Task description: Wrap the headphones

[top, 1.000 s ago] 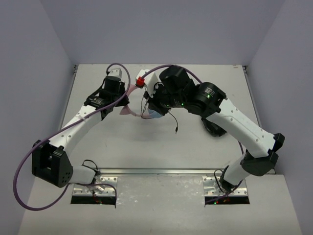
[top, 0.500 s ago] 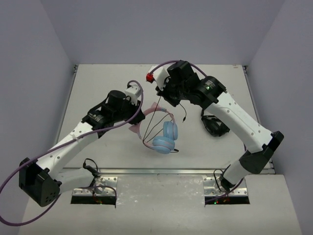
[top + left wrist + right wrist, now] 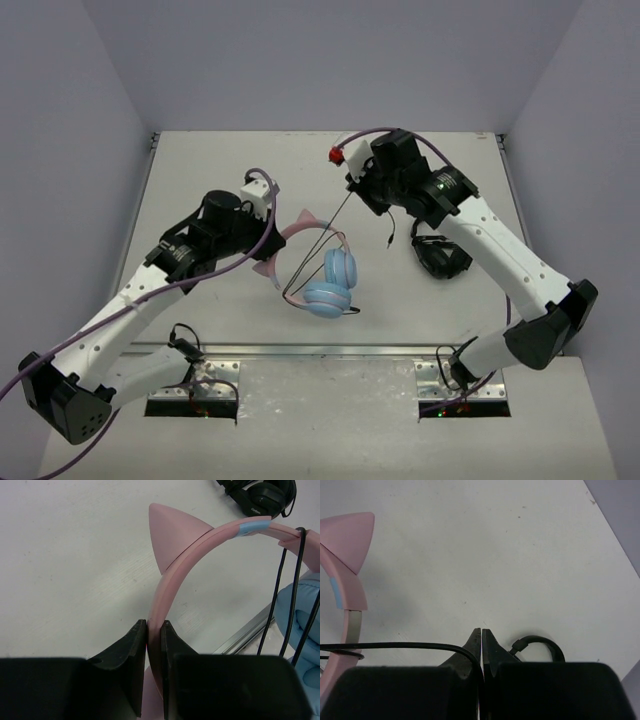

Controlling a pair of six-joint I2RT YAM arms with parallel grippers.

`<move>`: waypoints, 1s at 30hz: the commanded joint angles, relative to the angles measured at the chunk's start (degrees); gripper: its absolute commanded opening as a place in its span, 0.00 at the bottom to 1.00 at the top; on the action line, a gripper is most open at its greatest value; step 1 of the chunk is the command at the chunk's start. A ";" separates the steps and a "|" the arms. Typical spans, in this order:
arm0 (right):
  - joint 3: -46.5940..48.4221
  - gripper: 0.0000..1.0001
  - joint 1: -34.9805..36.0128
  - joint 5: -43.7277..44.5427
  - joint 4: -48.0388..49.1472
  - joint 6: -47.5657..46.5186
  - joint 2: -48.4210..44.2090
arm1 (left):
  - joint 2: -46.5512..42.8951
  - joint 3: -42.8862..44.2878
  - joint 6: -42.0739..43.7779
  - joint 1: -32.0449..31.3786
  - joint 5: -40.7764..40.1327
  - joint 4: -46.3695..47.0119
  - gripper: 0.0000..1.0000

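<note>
- The headphones [image 3: 322, 275] are at the middle of the table [image 3: 200, 160], with the blue ear cups [image 3: 322, 298] toward the near edge. I cannot tell if they touch the surface.
- Just left of the cups, the left gripper [image 3: 154, 627] is clamped on the pink headband [image 3: 172, 575], below a cat ear.
- From there the black cable [image 3: 322, 235] runs straight toward the far right.
- At its far end the right gripper [image 3: 481, 632] is closed on the cable. In my judgement, the next turn belongs to the right arm, around the headband.
</note>
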 commanded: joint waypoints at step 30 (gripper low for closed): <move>-15.88 0.01 -7.99 -15.03 17.72 9.19 -4.97 | 3.71 25.96 -9.74 -0.26 -5.51 -4.75 0.00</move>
